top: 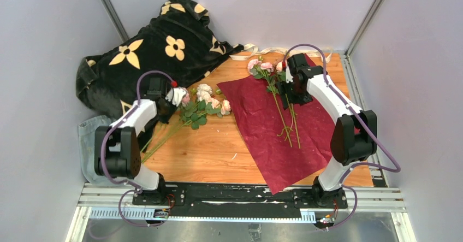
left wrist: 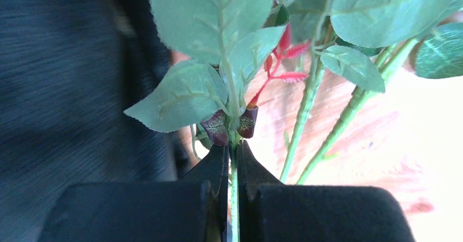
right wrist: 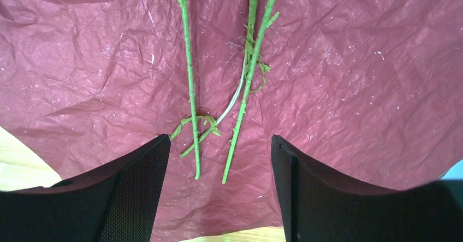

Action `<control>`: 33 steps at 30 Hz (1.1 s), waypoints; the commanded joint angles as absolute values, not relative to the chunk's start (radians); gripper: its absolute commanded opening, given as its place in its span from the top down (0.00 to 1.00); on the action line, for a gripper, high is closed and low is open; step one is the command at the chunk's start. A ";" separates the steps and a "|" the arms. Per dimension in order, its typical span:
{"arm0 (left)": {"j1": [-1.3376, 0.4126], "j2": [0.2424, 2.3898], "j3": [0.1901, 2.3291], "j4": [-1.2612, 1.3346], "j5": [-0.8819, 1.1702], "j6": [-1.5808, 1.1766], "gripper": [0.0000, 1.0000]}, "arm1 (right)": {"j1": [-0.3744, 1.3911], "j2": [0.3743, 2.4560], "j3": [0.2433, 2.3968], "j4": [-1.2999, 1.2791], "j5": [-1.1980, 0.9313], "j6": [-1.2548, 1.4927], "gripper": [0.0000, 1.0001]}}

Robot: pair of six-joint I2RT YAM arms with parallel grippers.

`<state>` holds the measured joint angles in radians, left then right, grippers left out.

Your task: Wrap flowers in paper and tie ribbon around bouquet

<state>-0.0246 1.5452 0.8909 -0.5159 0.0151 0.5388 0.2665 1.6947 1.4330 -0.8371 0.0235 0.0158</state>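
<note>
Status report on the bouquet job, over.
Left gripper shut on a stem of flowers beside the paper. Right gripper open above stems on the paper. Ribbon at far edge, untouched.

Two robot arms, the left arm [top: 132, 123] and right arm [top: 334, 97], have white shells and black joints and stand on a black base rail [top: 235, 200]. A thin purple cable [top: 141, 82] loops along each. The left gripper [left wrist: 233, 152] and right gripper [right wrist: 219, 139] have black, wedge-shaped jaws, the right's finely meshed inside.

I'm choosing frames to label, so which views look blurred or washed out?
Left wrist view: the black blanket is smeared, the wooden table bleached near white, yet the thin green flower stem in the shut left gripper is crisp. Right wrist view: crinkly dark maroon paper sharp, evenly lit. Top view: clear.
</note>
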 commanded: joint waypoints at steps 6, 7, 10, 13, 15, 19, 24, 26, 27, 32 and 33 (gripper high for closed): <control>0.082 1.279 1.369 -0.820 0.230 0.377 1.00 | 0.293 1.580 1.457 -0.842 -0.026 -0.041 0.28; 0.085 1.281 1.431 -0.852 0.324 0.347 1.00 | 0.309 1.559 1.457 -0.821 -0.056 -0.051 0.28; 0.086 1.277 1.549 -0.860 0.662 0.222 1.00 | 0.375 1.494 1.464 -0.722 -0.149 -0.077 0.28; 0.076 1.290 1.597 -0.743 0.896 -0.006 1.00 | 0.503 1.428 1.455 -0.504 -0.341 -0.073 0.26; 0.036 1.301 1.623 -0.696 0.906 -0.090 1.00 | 0.617 1.403 1.405 -0.240 -0.507 -0.015 0.22; -0.080 1.326 1.679 -0.686 0.852 -0.142 1.00 | 0.752 1.486 1.437 0.183 -0.604 0.173 0.18; -0.148 1.337 1.683 -0.630 0.852 -0.220 1.00 | 0.801 1.661 1.614 0.258 -0.603 0.322 0.19; -0.150 1.334 1.671 -0.607 0.866 -0.246 1.00 | 0.808 1.700 1.653 0.227 -0.564 0.336 0.21; -0.150 1.330 1.663 -0.598 0.870 -0.254 1.00 | 0.810 1.708 1.658 0.226 -0.539 0.351 0.22; -0.150 1.325 1.635 -0.572 0.885 -0.284 1.00 | 0.811 1.731 1.626 0.288 -0.495 0.413 0.29; -0.150 1.325 1.628 -0.557 0.892 -0.295 1.00 | 0.810 1.738 1.631 0.284 -0.493 0.423 0.36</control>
